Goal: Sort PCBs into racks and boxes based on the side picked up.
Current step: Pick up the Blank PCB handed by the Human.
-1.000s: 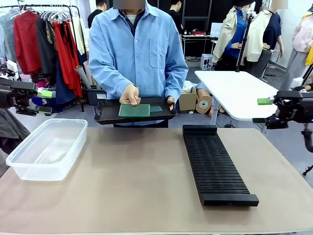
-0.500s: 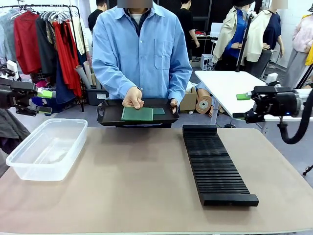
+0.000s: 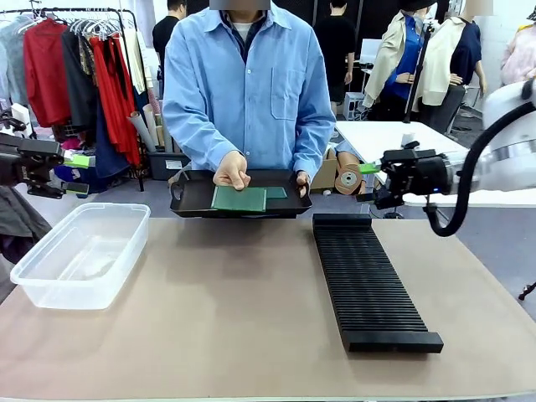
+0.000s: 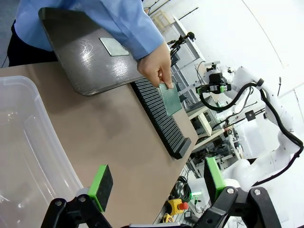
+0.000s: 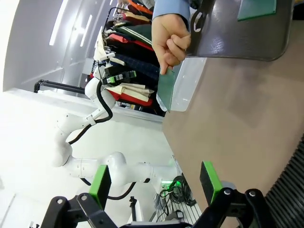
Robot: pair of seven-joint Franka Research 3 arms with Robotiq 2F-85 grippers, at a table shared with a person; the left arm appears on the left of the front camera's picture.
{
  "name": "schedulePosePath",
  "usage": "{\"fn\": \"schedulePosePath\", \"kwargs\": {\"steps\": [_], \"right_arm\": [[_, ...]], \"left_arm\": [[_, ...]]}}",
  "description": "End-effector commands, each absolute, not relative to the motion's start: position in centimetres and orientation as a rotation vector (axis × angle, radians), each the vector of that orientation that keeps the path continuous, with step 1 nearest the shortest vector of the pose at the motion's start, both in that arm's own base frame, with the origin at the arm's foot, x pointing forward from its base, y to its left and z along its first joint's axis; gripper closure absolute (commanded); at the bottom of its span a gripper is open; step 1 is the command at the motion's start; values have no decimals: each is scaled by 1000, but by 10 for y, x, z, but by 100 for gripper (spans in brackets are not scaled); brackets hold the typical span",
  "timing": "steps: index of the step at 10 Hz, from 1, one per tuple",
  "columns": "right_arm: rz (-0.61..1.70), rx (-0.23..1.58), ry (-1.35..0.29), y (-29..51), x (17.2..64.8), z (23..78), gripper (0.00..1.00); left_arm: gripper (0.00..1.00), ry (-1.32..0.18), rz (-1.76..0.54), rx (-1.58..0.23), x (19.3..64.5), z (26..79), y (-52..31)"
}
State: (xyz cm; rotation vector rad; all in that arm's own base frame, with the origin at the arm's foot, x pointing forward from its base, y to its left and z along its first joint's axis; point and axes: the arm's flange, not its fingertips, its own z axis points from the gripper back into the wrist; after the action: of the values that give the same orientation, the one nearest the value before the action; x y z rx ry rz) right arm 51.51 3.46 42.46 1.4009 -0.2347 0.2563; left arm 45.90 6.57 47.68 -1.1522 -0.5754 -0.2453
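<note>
The left gripper (image 3: 79,173) hung wide open, empty, near the box (image 3: 84,251); mid-table a person's hand (image 3: 232,170) pinched a PCB (image 3: 239,198) over the black tray (image 3: 188,199), apparently offering it. Next, an arm would need to grasp its free edge; the right gripper (image 3: 369,184), likewise spread and empty, hovered near the far end of the rack (image 3: 368,285). No writing was legible.

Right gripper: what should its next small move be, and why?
Likely ease the right gripper toward the PCB that the person's hand pinches at one edge by the black tray. Its jaws stand open and empty, pointing that way with a gap left, while the left gripper hangs open at the far left.
</note>
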Motion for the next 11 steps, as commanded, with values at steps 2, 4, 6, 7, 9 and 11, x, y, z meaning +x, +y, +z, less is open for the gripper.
{"fn": "schedulePosePath", "kwargs": {"steps": [2,4,6,7,9,11], "right_arm": [[264,1462,-188,58,543,407,0],[251,1497,-198,83,558,393,0],[291,1516,-169,110,580,380,0],[299,1558,-152,120,592,376,0],[301,1581,-104,138,609,365,0],[273,1631,-85,149,616,359,0]], "left_arm": [[0,-575,-245,-1154,459,477,66],[0,-575,-245,-1154,459,477,66],[0,-575,-245,-1154,459,477,66],[0,-575,-245,-1154,459,477,66],[0,-575,-245,-1154,459,477,66],[0,-575,-245,-1154,459,477,66]]}}
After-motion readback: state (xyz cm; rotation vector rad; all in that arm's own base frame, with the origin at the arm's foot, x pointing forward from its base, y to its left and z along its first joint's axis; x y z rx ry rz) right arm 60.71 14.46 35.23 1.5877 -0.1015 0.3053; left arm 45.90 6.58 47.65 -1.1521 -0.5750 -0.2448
